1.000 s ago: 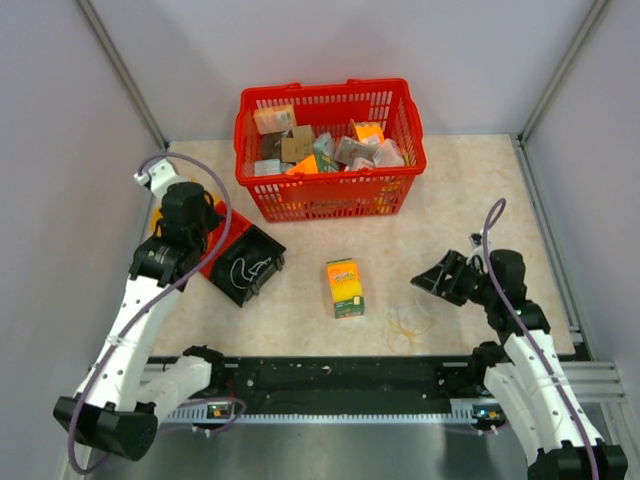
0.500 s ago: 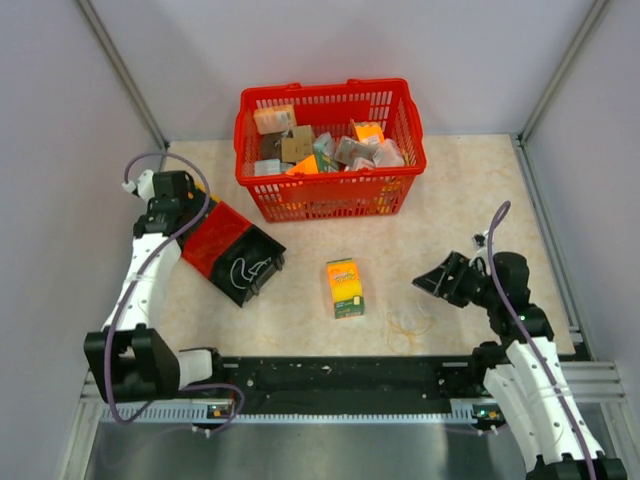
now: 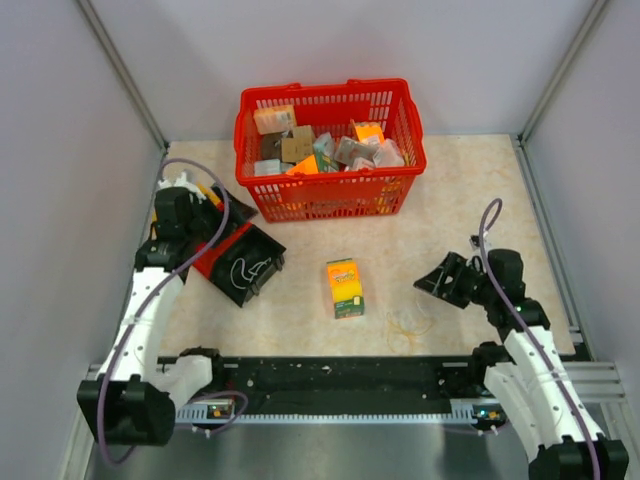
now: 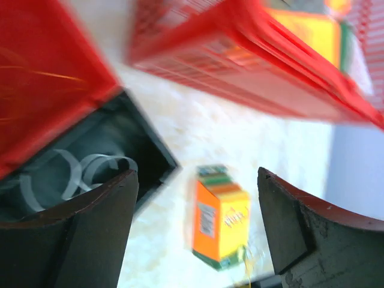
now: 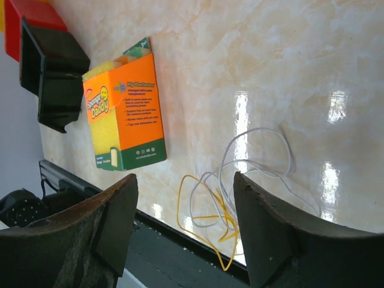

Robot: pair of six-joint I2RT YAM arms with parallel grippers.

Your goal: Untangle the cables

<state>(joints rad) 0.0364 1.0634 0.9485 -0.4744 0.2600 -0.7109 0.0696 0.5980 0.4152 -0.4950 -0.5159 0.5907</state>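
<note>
Lower right of centre in the top view, on the table (image 3: 470, 200): cables (image 3: 408, 322), a small loose tangle of thin yellow and white loops. They lie flat, just below and left of the right gripper (image 3: 436, 280), and right of the box (image 3: 345, 288) without touching it. Right wrist view puts the tangle at lower centre, a yellow strand threading the white loops, near the black rail (image 5: 180, 264) along the bottom edge. Risks, by my reading: the strands are very thin and flat on a glossy top, so a pinch may close on nothing or scrape the surface. A grab at the crossing would take every strand at once and draw the knot tighter instead of parting it. A drag toward the bottom of the frame could drop a loop over the rail. The bundle looks light enough to lift whole and trail after one gripper, since nothing pins its other end. The left gripper (image 3: 212, 203) sits well apart at upper left by the red-and-black tray (image 3: 240, 262), too far off to help. A leftward sweep could nudge the box. Hands: right gripper's jaws stand parted, nothing between them, touching nothing; the cables lie on the table beyond the tips. Left gripper's jaws are spread wide and empty, above the tray's corner, with the basket (image 4: 252, 54) across the top of its blurred view. Pale loops show inside the tray; cable or marking, cannot tell.
</note>
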